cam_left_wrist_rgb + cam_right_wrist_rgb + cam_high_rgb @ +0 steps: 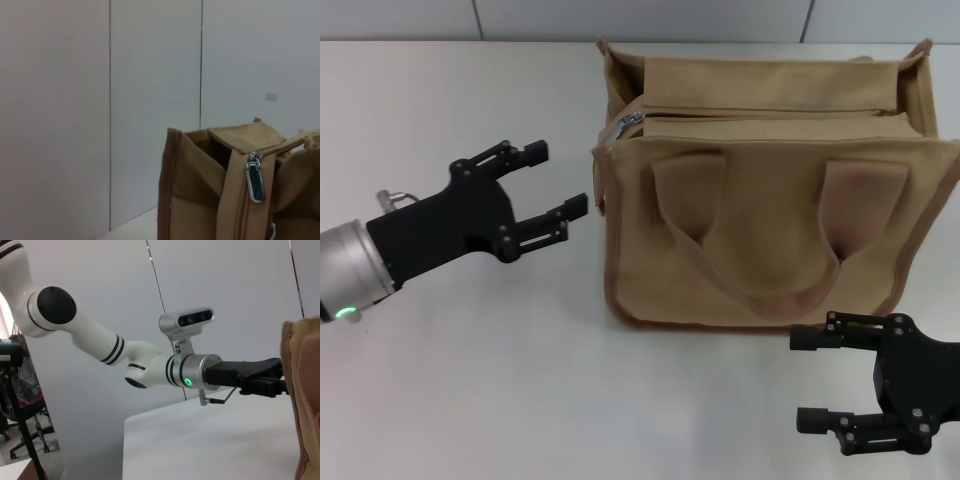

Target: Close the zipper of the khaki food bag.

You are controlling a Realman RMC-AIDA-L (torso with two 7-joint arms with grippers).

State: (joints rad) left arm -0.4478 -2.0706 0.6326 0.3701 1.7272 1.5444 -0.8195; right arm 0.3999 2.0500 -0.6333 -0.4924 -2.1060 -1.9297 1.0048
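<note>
Beside the boxy tan canvas food bag (770, 200), the left gripper (545, 195), fingers apart, approaches; next it must pinch the zipper's small silver slider (628, 124), while the right gripper (820, 380) waits, fingers apart.

matt canvas bag (770, 210), seemingly metal slider (255, 178)

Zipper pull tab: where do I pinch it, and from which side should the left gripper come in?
Pinch the flat silver pull tab, which hangs down over the end of the khaki food bag nearest the left gripper. That gripper is open and level with that end, so a sideways approach probably works. Close across the tab's flat faces, then draw along the zipper toward the far end. The right gripper waits in front.
</note>
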